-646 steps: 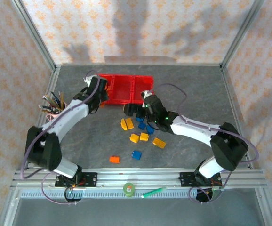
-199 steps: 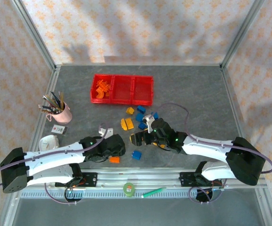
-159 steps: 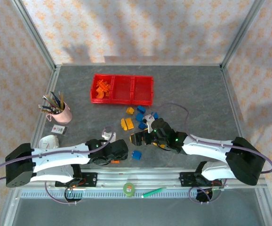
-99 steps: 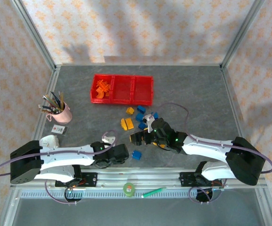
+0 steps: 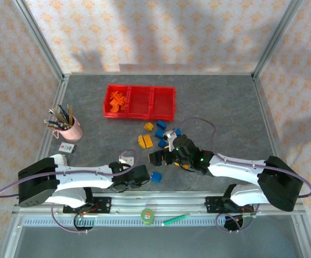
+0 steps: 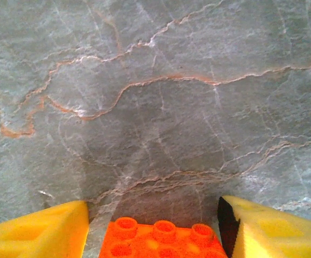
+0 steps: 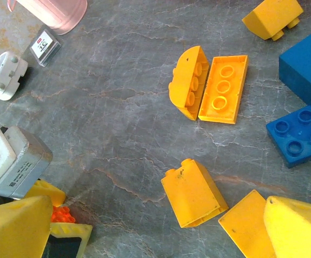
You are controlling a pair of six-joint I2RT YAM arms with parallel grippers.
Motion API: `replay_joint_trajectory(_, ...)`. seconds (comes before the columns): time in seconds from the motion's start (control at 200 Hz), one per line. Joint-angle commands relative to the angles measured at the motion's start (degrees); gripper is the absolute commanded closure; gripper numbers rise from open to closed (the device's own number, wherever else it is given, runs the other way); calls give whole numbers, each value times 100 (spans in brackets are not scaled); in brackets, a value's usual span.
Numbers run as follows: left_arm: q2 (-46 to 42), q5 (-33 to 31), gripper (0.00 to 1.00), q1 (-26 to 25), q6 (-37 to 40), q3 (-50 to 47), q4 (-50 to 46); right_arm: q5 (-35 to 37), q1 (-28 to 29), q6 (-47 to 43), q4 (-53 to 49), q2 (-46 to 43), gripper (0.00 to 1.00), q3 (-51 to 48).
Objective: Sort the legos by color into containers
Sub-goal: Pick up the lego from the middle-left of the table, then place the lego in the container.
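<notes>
Orange brick (image 6: 163, 242), half cropped, between left gripper (image 6: 153, 224) fingers.

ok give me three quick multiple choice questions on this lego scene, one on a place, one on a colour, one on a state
1. Where does the orange brick by the left arm lie?
A. in the middle bin
B. between the fingers of the left claw
C. stacked on a blue brick

2. What colour are the pieces in the leftmost compartment of the containers?
A. blue
B. yellow
C. orange

3. How is the right claw?
A. open, holding nothing
B. shut on a blue brick
C. shut on a green pen

Answers:
1 B, the left wrist view shows it flanked by both yellow fingers.
2 C, the top view shows orange there.
3 A, it is spread wide above the yellow bricks, gripping none.
</notes>
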Motion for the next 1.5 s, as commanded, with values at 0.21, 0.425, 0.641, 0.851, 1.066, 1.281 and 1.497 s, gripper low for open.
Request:
replay_joint_trajectory(0.21,-111,99,52,-58,-23,-120,341,207,17,31,113,22,0,-37)
replay_joint_trajectory(0.425,-328,-127,55,-56,-79,-24,94,184,10,34,87,-9,0,33)
replay_joint_trajectory(0.641,-643,-822,55,261,180,603,-559,147,16,74,70,-134,0,309)
replay_joint_trajectory(0.851,-878,-1444,55,1629,1365,1351,-622,403,-196,191,-268,-24,0,925)
replay_joint_trajectory(1.066,-231,-1150,54,3573,2962,2168,505,360,-667,319,-454,403,0,1498)
replay_joint_trajectory(1.281,1469,-818,54,4751,3625,3459,1147,421,-860,249,-520,926,0,1954)
replay_joint_trajectory(1.497,2646,-903,54,5346,3734,4578,1324,368,-940,183,-555,1240,0,2234)
